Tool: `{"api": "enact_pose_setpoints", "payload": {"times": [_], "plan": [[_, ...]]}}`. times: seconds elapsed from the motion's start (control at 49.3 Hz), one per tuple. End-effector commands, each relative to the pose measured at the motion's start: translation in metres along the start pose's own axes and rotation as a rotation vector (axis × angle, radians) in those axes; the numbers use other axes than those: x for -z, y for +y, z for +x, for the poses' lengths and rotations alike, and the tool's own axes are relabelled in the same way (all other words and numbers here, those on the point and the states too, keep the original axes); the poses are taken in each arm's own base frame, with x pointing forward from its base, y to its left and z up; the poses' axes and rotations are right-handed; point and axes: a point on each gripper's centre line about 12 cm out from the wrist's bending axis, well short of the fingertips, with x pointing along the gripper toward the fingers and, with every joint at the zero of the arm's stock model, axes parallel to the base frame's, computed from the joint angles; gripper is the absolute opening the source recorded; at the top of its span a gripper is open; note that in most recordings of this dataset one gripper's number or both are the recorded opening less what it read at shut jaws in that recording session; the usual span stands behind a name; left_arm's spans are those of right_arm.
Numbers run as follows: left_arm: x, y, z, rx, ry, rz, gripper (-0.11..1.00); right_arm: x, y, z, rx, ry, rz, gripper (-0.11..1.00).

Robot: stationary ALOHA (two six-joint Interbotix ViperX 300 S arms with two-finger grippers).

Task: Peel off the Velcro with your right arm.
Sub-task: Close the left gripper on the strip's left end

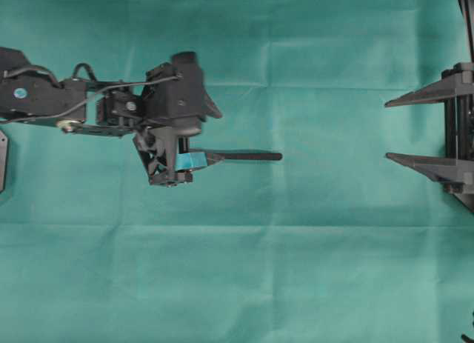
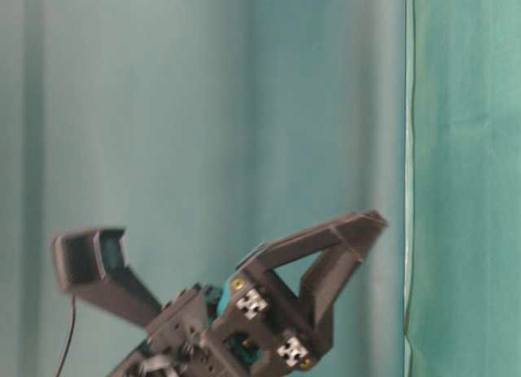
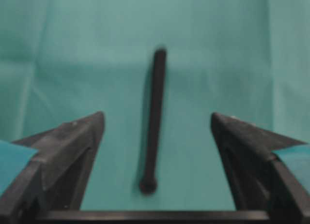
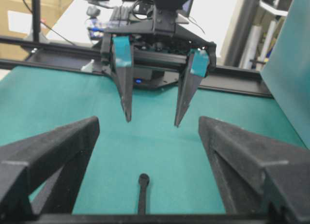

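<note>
Overhead: thin black Velcro strap (image 1: 248, 156) lies flat on green cloth table (image 1: 296, 269), just past left gripper (image 1: 198, 132); plain black right gripper (image 1: 392, 130) far off, fingers spread. Left wrist: strap between teal-taped fingers (image 3: 72, 137), spread wide, not touching. Right wrist: strap's round end between spread fingers (image 4: 53, 151).

A creased teal cloth (image 1: 296, 284) covered the table from edge to edge. A teal curtain (image 2: 244, 108) hung behind it in soft folds, with a second panel (image 2: 464, 181) beside it. Past the table's far edge ran a black frame rail (image 4: 48, 64). Beyond that stood a white desk (image 4: 72, 16) cluttered with cables, and cardboard boxes (image 4: 12, 25) at the left, evenly lit.
</note>
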Motion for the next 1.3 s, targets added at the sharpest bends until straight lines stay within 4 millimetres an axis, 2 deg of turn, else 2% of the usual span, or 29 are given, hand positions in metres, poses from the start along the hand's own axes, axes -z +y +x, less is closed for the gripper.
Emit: {"api": "enact_pose_setpoints", "payload": {"times": [0.0, 0.264, 0.771, 1.015, 1.279], "plan": [[-0.013, -0.004, -0.001, 0.009, 0.038, 0.002, 0.9, -0.003, 0.0, 0.002, -0.001, -0.012, 0.0, 0.68], [-0.014, -0.007, 0.018, 0.013, 0.134, 0.011, 0.89, -0.002, 0.0, 0.003, -0.001, -0.008, 0.0, 0.68], [0.017, -0.007, 0.073, 0.012, 0.19, 0.01, 0.89, 0.0, 0.0, 0.006, -0.001, -0.005, 0.0, 0.68], [0.029, -0.006, 0.091, 0.009, 0.192, 0.009, 0.89, 0.001, 0.0, 0.006, 0.001, -0.005, 0.0, 0.68], [0.034, -0.004, 0.099, 0.005, 0.186, 0.006, 0.89, 0.002, 0.0, 0.006, -0.001, -0.002, 0.0, 0.68]]}}
